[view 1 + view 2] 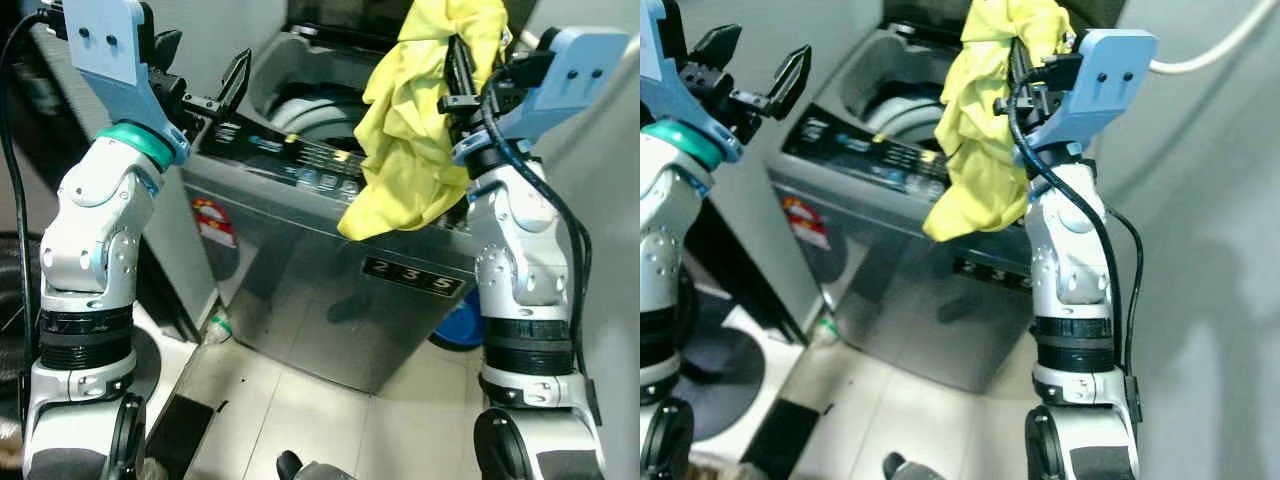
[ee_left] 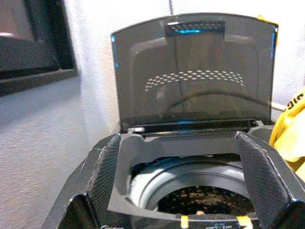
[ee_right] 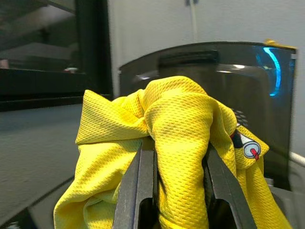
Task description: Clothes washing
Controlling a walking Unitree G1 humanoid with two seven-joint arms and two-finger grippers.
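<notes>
Loading step is underway, by my read. Right gripper (image 3: 174, 191) is clenching a yellow garment (image 1: 420, 120), fingers (image 3: 138, 186) pinching a bunched fold of the mesh fabric. Garment is hanging in the air at the front right of the washing machine (image 1: 330, 290), its lower end draping over the control panel (image 1: 310, 165), not yet over the drum (image 2: 200, 191).

Lid (image 2: 195, 71) is standing upright at the back, so the tub opening is accessible. Drum is looking mostly empty; something dark and speckled is sitting at the bottom, can't tell what.

Left gripper (image 1: 215, 95) is hovering at the machine's front left corner, fingers spread and holding nothing.

Next move probably: carrying the garment forward and left until it's hanging above the drum opening, lowering it so the trailing end clears the panel edge, then releasing. Risk I'm seeing: the loose tail catching on the panel or rim and hanging outside the tub.
</notes>
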